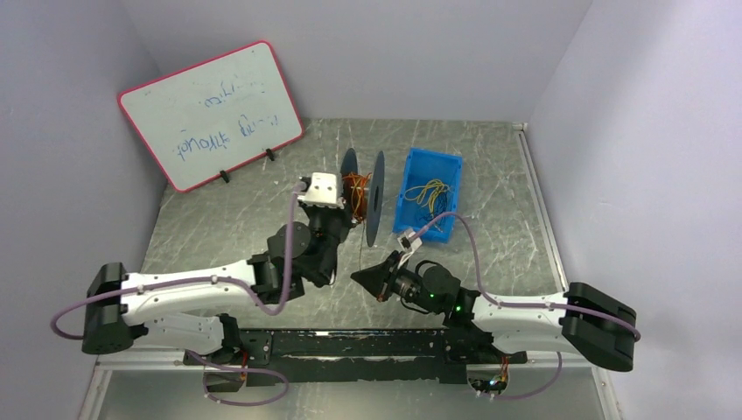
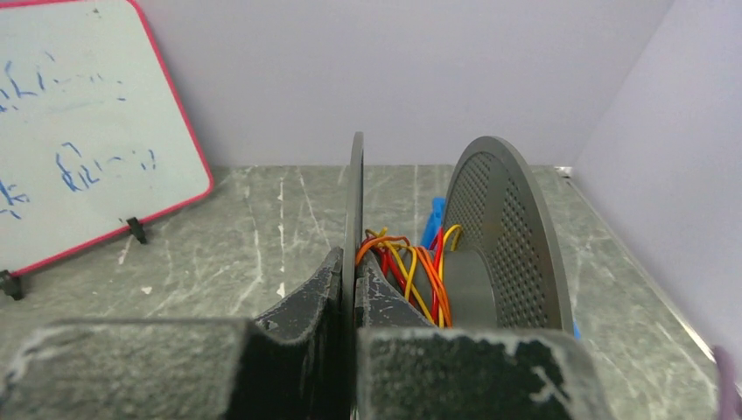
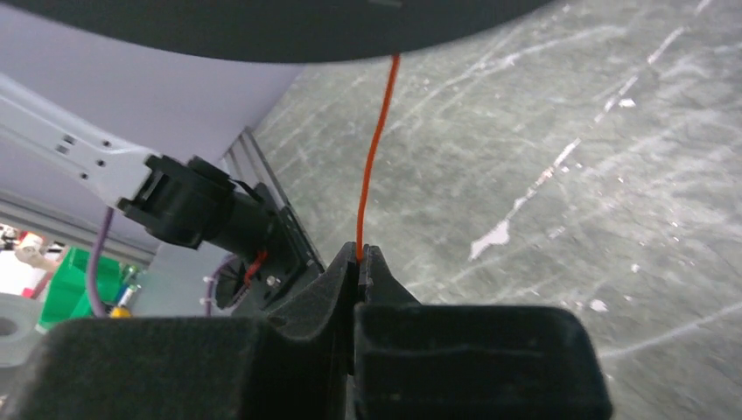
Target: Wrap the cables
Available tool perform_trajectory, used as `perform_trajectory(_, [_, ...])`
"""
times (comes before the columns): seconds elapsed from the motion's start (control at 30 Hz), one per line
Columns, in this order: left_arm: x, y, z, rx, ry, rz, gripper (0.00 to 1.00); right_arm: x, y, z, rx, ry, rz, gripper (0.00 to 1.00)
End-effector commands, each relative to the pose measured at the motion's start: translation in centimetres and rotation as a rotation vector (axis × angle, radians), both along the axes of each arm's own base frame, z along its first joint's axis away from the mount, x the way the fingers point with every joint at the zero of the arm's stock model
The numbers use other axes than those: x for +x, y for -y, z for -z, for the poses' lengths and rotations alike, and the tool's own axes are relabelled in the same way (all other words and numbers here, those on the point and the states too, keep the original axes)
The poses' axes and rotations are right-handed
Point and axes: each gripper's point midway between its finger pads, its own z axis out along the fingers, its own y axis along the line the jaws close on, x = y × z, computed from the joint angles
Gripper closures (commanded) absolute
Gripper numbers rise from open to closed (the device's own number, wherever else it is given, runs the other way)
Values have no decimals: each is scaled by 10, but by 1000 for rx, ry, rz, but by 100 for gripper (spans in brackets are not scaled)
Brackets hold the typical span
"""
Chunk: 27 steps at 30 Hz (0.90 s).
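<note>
From above, the spool stands beside a blue bin of yellow cables, its trailing strand barely visible. Left wrist view: the left gripper clamps the spool's near disc, wound cables partly masking the hub. Right wrist view: the right gripper pinches one orange-red cable beneath a cropped disc.
</note>
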Motion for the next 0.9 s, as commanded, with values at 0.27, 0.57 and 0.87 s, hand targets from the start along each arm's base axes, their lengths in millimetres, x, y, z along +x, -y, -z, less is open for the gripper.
perform_trajectory(0.27, [17,-4,-1,17,73,-177,93,-14,-15,-54,-36,110,44,100])
perform_trajectory(0.57, [20,-3,34,106,31,-191,93,-14,-14,-92,-62,168,98,100])
perform_trajectory(0.87, [14,4,86,139,-122,-97,93,-1,-5,-107,-108,183,195,100])
